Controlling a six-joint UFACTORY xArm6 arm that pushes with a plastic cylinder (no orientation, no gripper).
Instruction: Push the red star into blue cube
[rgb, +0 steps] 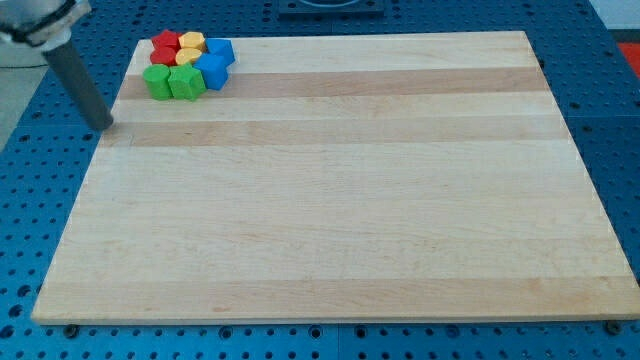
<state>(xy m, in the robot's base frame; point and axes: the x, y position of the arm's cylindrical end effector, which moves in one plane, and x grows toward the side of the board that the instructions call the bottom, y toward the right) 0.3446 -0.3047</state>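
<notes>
Rod-ended arm at the view's left: my tip (104, 126) rests at the left edge of the pale wooden board (330, 200); being a plain dark rod, it has no jaws to spread or press together and touches no block. From my tip the cluster of small coloured blocks lies at about two o'clock, near but apart. Left to right within the cluster: a green block (157, 82) and a second green block (186, 82) form the near row; the red star-like block (165, 45) sits at the cluster's eleven o'clock corner; two yellow blocks (190, 47) lie in the middle; a blue cube (212, 70) and a second blue block (220, 50) close the right side. The blue cube lies at roughly four o'clock from the red star, with yellow between them. Judged reach: the tip must pass round to the star's ten o'clock side. Blocks are packed touching; exact shapes cannot be told, but the red is two pieces
</notes>
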